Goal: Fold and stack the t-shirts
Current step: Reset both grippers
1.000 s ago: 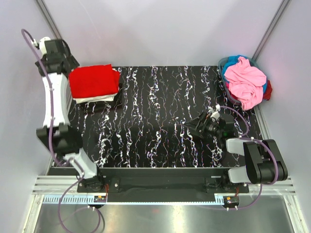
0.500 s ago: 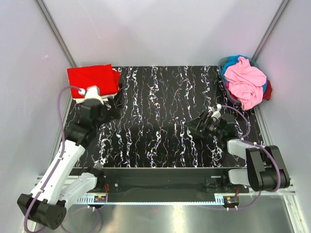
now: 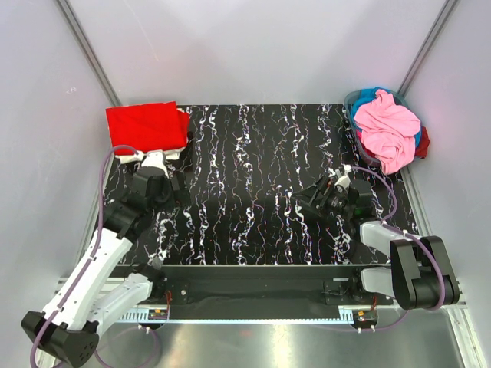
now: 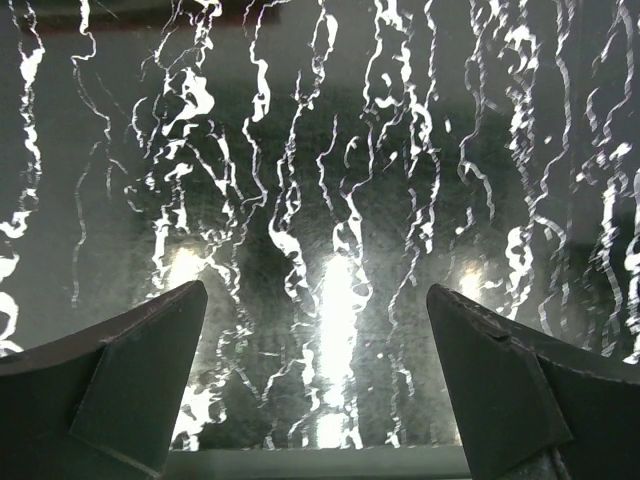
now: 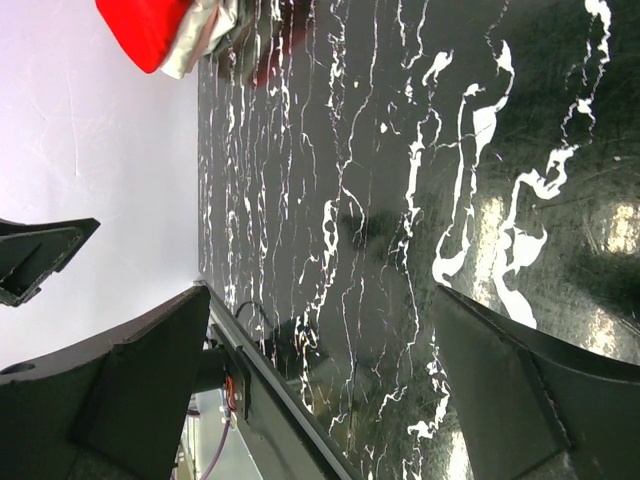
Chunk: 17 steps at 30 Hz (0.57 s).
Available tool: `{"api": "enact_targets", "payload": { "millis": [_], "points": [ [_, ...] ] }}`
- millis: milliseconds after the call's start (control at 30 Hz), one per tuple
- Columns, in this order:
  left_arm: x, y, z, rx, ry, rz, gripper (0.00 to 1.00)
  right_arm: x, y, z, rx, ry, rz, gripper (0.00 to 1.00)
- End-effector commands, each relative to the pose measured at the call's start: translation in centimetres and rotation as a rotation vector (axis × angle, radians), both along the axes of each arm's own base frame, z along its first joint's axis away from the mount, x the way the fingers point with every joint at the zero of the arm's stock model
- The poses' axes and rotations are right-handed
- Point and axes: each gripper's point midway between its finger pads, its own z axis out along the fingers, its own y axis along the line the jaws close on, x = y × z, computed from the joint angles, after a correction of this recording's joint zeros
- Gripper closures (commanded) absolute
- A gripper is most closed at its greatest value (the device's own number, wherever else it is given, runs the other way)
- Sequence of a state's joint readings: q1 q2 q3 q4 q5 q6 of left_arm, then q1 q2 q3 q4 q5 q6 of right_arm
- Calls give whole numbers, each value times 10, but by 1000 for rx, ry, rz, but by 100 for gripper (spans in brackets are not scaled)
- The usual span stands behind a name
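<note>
Marbled black table (image 3: 261,192), folded red t-shirt (image 3: 146,126)

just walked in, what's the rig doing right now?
Folding t-shirts, and it looks to be between picks. A folded stack with the red t-shirt on top sits at the far left corner of the table. The basket at far right holds crumpled shirts, with the pink t-shirt on top. Both hands are open and empty: the left hand over bare table beside the stack, the right hand near the basket.
</note>
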<state>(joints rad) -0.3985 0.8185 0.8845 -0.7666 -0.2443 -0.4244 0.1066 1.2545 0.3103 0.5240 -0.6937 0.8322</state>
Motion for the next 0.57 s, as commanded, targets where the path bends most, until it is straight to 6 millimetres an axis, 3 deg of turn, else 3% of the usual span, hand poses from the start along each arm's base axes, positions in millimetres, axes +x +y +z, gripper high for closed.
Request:
{"api": "enact_targets", "payload": {
  "millis": [0,133,533],
  "points": [
    [-6,1,3,35,-23,-60,1,8,-1,6,-20,-23,-12,0],
    [-5,-14,5,-18,-44,-134,1,8,-2,4,-28,-14,-21,0],
    [-6,-14,4,-17,-28,-127,1,8,-6,2,-45,2,-43,1]
  ]
}}
